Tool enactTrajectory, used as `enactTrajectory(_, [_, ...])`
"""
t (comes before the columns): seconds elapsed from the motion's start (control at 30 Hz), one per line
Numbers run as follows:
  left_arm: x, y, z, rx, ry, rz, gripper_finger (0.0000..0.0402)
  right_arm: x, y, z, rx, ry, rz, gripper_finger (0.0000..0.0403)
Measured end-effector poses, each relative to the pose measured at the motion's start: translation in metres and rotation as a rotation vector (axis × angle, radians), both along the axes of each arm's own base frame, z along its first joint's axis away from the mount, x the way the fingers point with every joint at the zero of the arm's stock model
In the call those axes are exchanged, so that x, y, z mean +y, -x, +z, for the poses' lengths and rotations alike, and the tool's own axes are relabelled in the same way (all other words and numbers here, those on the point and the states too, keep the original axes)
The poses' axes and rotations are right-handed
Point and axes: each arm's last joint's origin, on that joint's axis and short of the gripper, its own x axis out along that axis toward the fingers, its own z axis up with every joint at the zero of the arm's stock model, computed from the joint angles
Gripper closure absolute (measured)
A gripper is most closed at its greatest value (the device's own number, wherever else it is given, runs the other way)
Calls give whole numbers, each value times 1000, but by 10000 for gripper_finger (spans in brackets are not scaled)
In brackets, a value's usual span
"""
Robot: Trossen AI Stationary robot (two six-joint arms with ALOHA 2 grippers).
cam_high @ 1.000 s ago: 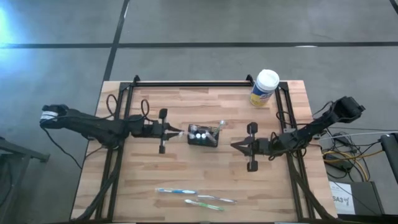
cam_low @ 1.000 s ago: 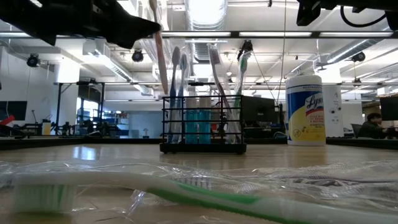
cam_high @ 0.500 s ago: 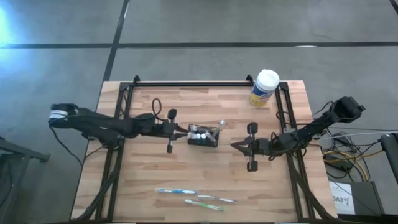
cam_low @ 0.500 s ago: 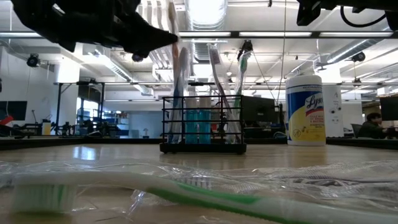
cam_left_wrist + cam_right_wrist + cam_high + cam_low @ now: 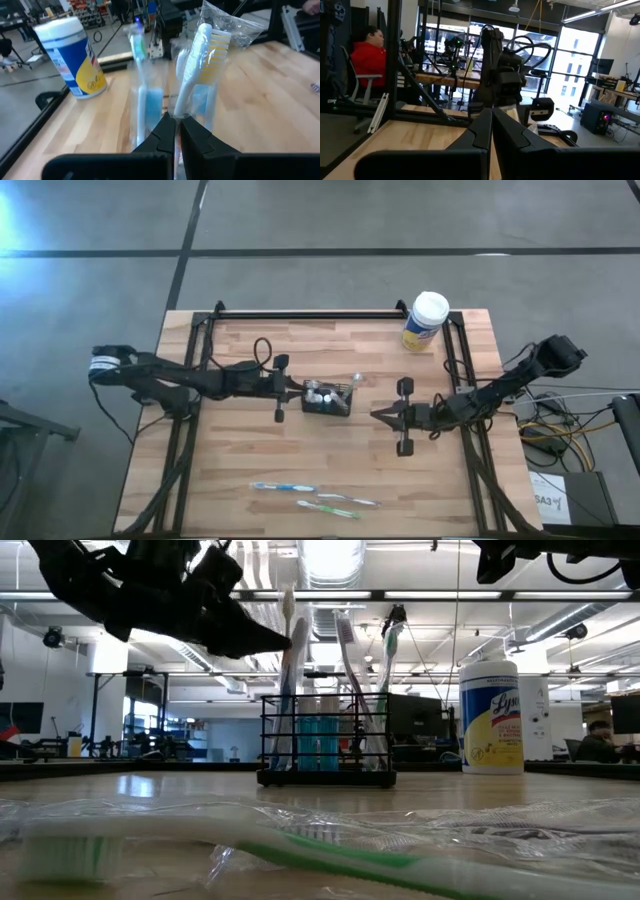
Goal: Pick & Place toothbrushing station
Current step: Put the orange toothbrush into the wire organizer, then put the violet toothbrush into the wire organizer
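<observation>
- We find the black mesh holder [image 5: 327, 398] near the middle of the table [image 5: 240, 470], with wrapped toothbrushes standing in it.
- Left gripper [image 5: 299, 390] sits at the holder's 9 o'clock edge, jaws closed on the wrapped toothbrush with yellow bristles [image 5: 201, 55], held upright over the holder.
- Right gripper [image 5: 376, 416] waits at the holder's 3 o'clock, apart from it, jaws pressed together and empty.
- Three more toothbrushes [image 5: 313, 497] lie flat on the table at the holder's 6 o'clock.
- Yellow canister [image 5: 424, 321] stands at 1 o'clock.
</observation>
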Motion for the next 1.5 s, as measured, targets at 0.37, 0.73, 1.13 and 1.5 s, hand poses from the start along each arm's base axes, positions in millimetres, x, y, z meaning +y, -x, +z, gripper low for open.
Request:
enactTrajectory(0.37, [1,-8,-23,92,7,-3,387,0,0,0,0,6,-1,392])
enactTrajectory(0.73, [-1,-4,-12,50,99,-45,304,0,0,-1,13,13,-1,392])
enactTrajectory(1.13, [-2,2,-4,44,141,-52,146,0,0,-2,18,16,-2,392])
enactTrajectory(1.5, [-6,40,44,-72,207,-101,92,0,0,-2,21,17,-1,392])
